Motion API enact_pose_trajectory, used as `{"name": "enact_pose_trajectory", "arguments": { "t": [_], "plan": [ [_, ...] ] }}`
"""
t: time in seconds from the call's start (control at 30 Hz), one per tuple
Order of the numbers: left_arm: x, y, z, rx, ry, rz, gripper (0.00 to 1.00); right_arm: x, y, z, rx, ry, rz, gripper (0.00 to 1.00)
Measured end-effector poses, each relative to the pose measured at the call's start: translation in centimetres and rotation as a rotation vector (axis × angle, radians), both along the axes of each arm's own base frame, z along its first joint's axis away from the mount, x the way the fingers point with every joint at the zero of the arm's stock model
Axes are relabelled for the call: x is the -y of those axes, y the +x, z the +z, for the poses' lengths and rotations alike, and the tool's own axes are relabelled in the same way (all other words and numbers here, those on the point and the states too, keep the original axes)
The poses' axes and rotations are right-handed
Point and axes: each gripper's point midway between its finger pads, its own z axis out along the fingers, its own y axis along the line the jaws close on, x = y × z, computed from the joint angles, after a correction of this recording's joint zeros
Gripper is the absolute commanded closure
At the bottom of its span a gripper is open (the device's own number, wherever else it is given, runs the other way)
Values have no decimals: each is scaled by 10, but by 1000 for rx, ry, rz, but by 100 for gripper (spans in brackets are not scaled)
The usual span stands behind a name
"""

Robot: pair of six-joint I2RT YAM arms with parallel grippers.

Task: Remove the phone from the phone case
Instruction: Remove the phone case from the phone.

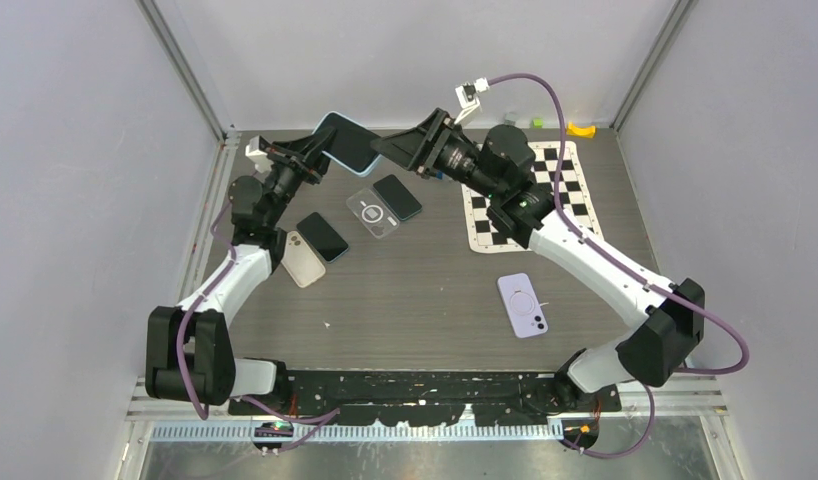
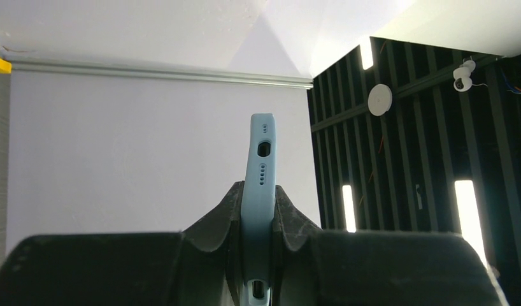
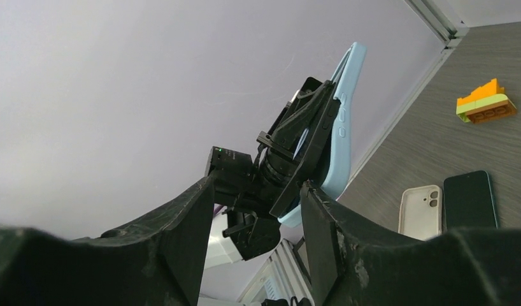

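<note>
A light blue phone case (image 1: 347, 141) is held up in the air at the back of the table. My left gripper (image 1: 318, 160) is shut on its lower part; in the left wrist view its edge (image 2: 260, 166) stands upright between my fingers (image 2: 223, 213). A phone appears to be inside it. My right gripper (image 1: 393, 148) is open, just right of the case. In the right wrist view the case (image 3: 342, 108) and the left gripper sit just beyond my open fingers (image 3: 321, 223).
On the table lie a cream case (image 1: 303, 258), a dark phone (image 1: 323, 236), a clear case (image 1: 373, 212), another dark phone (image 1: 398, 196), a purple case (image 1: 523, 304) and a checkerboard mat (image 1: 565, 170). A yellow block (image 1: 581, 129) sits at the back right.
</note>
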Motion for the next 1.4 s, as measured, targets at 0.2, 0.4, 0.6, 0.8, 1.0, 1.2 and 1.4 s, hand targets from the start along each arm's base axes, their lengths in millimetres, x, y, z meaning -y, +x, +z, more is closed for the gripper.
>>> {"name": "enact_pose_trajectory", "arguments": {
  "t": [0.2, 0.4, 0.6, 0.8, 1.0, 1.2, 1.4],
  "plan": [
    [-5, 5, -5, 10, 50, 37, 100, -9, 12, -14, -98, -59, -2, 42],
    [9, -3, 7, 116, 181, -4, 100, -17, 18, -32, -181, -106, 11, 45],
    [15, -9, 10, 170, 242, -25, 97, -20, 13, -33, -201, -98, 46, 74],
    [14, -11, 12, 182, 254, -20, 77, -20, 14, -38, -262, -76, 54, 99],
    [19, -19, 8, 178, 305, -36, 44, -22, 14, -46, -278, -73, 55, 99],
    [23, -32, -11, 184, 470, -36, 19, -21, 17, -63, -319, -72, 45, 99],
    [20, -58, -36, 201, 710, -24, 12, -12, 28, -84, -385, -71, 6, 99]
  ]
}}
